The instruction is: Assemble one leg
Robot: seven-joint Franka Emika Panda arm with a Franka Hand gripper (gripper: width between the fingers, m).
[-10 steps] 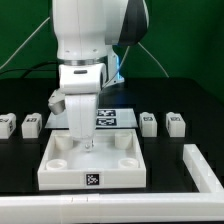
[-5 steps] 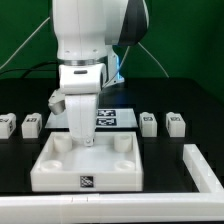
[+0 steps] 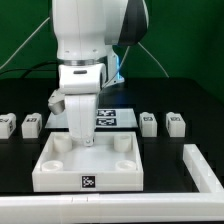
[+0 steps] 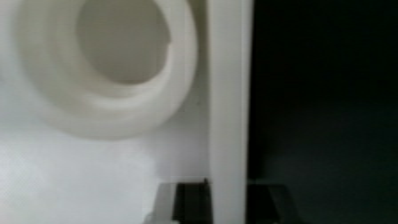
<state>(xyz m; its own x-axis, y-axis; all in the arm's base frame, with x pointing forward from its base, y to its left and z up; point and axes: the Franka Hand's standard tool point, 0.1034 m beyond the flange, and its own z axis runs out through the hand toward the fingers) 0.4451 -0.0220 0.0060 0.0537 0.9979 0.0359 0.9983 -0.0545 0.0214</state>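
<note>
Leg (image 3: 148, 122) location: seen loose on the bench (image 3: 165, 152), at the exterior view's right of the tray (image 3: 60, 172), well apart from the end effector (image 3: 87, 142); three like posts (image 3: 31, 126) are spotted in the same row
End effector state: low at the tray's back part; it is nearly closed, and no leg is seen held
Handling: judged light, stiff, smooth plastic; a slip is to be feared under a loose pinch
Hold: best taken across two opposite flat sides, the end meant for a corner hole (image 3: 124, 143) left free
Writing: none can be read; only black-and-white square tags are made out, also on the marker board (image 3: 112, 118)
</note>
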